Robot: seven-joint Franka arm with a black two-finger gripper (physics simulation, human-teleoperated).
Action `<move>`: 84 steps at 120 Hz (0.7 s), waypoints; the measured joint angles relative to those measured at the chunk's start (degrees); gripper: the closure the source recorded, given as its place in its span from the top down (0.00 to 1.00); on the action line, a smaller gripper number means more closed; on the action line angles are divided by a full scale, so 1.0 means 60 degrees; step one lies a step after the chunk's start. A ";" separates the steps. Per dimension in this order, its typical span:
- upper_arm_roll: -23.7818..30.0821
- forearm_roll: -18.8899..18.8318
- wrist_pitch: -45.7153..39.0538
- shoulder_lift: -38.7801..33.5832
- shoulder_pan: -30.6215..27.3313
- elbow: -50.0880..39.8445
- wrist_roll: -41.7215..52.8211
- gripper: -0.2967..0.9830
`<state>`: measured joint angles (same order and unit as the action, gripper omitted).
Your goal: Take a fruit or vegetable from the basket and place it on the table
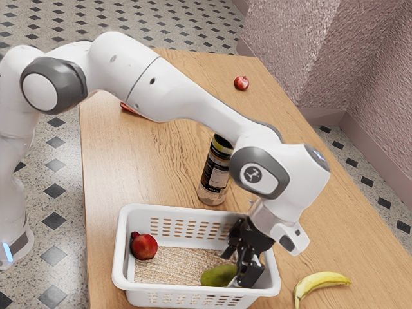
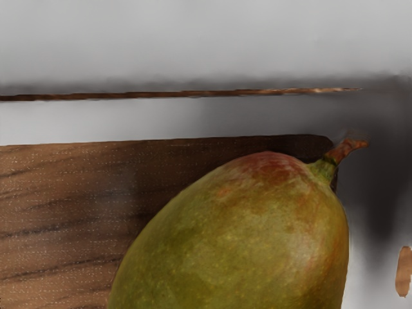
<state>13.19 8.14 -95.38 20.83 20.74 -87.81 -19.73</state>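
In the exterior view my gripper (image 1: 237,269) reaches down into the basket's end toward the exterior view's right, its two fingers standing apart. A green mango (image 1: 217,276) lies on the floor of the white basket (image 1: 198,294), right by the fingers, its one end partly hidden behind the nearer one. Seen from the wrist, the mango (image 2: 241,241) is large and close under the hand, green with a reddish top and a short stem. A red pomegranate-like fruit (image 1: 144,246) rests at the basket's opposite end.
Beside the basket lies a banana (image 1: 320,280) on the wooden table (image 1: 154,167). A dark-labelled bottle (image 1: 215,171) stands just behind the basket. Farther back is a small red fruit (image 1: 241,83), and another red thing (image 1: 128,108) is partly hidden by the arm.
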 joint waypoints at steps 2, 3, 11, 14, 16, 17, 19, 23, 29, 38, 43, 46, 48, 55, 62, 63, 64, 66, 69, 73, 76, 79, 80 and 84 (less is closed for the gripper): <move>0.0011 -0.0019 0.0001 0.0013 0.0000 0.0026 0.0005 0.77; 0.0015 -0.0028 0.0002 0.0021 -0.0001 0.0037 0.0008 0.77; 0.0025 -0.0082 0.0007 0.0080 -0.0004 0.0077 0.0031 0.77; 0.0024 -0.0095 0.0008 0.0091 -0.0003 0.0080 0.0038 0.77; 0.0021 -0.0099 0.0008 0.0096 -0.0003 0.0077 0.0041 0.77; 0.0019 -0.0100 0.0008 0.0098 -0.0004 0.0074 0.0042 0.77; 0.0017 -0.0100 0.0008 0.0101 -0.0004 0.0067 0.0044 0.77; 0.0015 -0.0097 0.0006 0.0107 -0.0003 0.0046 0.0047 0.77; 0.0014 -0.0087 0.0002 0.0129 -0.0003 0.0017 0.0052 0.77; 0.0021 -0.0073 -0.0003 0.0213 -0.0006 -0.0003 0.0053 0.77; 0.0023 -0.0066 -0.0008 0.0255 -0.0004 -0.0010 0.0054 0.77; 0.0023 -0.0062 -0.0012 0.0271 -0.0004 -0.0013 0.0057 0.77; 0.0023 -0.0060 -0.0015 0.0282 -0.0005 -0.0014 0.0061 0.77; 0.0024 -0.0051 -0.0023 0.0311 -0.0004 -0.0016 0.0078 0.77; 0.0024 -0.0042 -0.0034 0.0322 -0.0003 -0.0018 0.0103 0.77; 0.0024 -0.0041 -0.0035 0.0323 -0.0002 -0.0018 0.0108 0.77; 0.0024 -0.0040 -0.0038 0.0324 -0.0002 -0.0018 0.0112 0.77; 0.0024 -0.0038 -0.0042 0.0325 -0.0002 -0.0018 0.0120 0.77; 0.0024 -0.0035 -0.0052 0.0326 -0.0001 -0.0019 0.0133 0.77; 0.0024 -0.0031 -0.0072 0.0342 -0.0001 -0.0019 0.0152 0.77; 0.0024 -0.0027 -0.0087 0.0353 -0.0001 -0.0019 0.0167 0.77; 0.0023 -0.0023 -0.0100 0.0365 -0.0001 -0.0019 0.0182 0.77; 0.0023 -0.0021 -0.0104 0.0370 -0.0002 -0.0021 0.0188 0.77; 0.0024 -0.0016 -0.0117 0.0384 -0.0004 -0.0027 0.0219 0.77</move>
<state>13.34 8.04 -96.08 23.13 20.72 -87.97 -18.42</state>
